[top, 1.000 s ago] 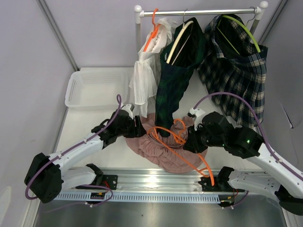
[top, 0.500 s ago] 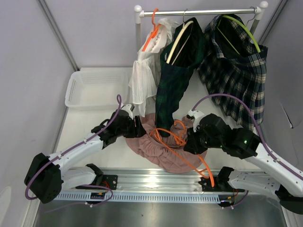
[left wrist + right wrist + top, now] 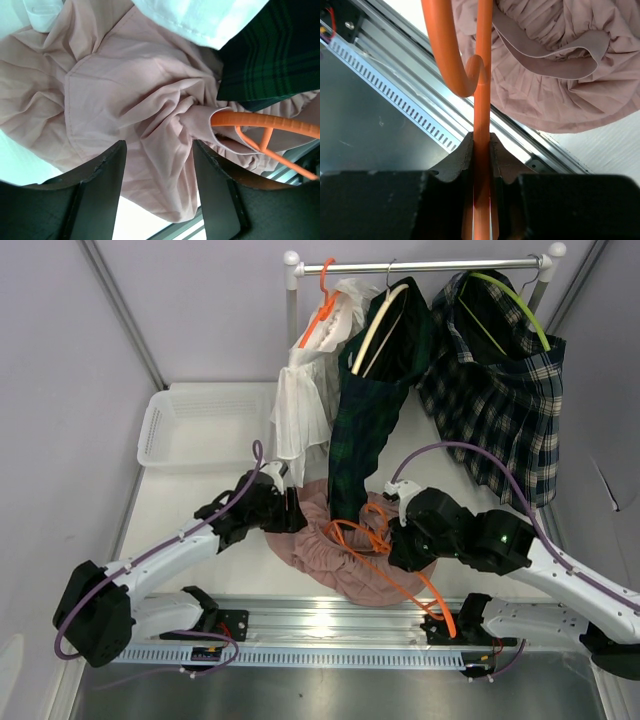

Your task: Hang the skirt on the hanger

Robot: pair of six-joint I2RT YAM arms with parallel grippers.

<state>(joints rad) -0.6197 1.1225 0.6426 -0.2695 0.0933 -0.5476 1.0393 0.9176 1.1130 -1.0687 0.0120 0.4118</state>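
Observation:
A crumpled dusty-pink skirt point(image 3: 345, 558) lies on the white table near the front edge; it fills the left wrist view point(image 3: 125, 100) and shows in the right wrist view point(image 3: 560, 60). An orange hanger point(image 3: 385, 555) lies across it, one end tucked into the waistband point(image 3: 235, 120). My right gripper point(image 3: 405, 540) is shut on the hanger's bar point(image 3: 481, 100). My left gripper point(image 3: 295, 515) is open, its fingers point(image 3: 100, 180) hovering above the skirt at its left side.
A clothes rail point(image 3: 420, 265) at the back holds a white garment point(image 3: 305, 400), a dark green plaid skirt point(image 3: 370, 390) and a navy plaid skirt point(image 3: 500, 390). A white basket point(image 3: 205, 425) stands at the back left. A metal rail point(image 3: 330, 625) runs along the front edge.
My right gripper has moved down slightly with the hanger. My left gripper has barely moved.

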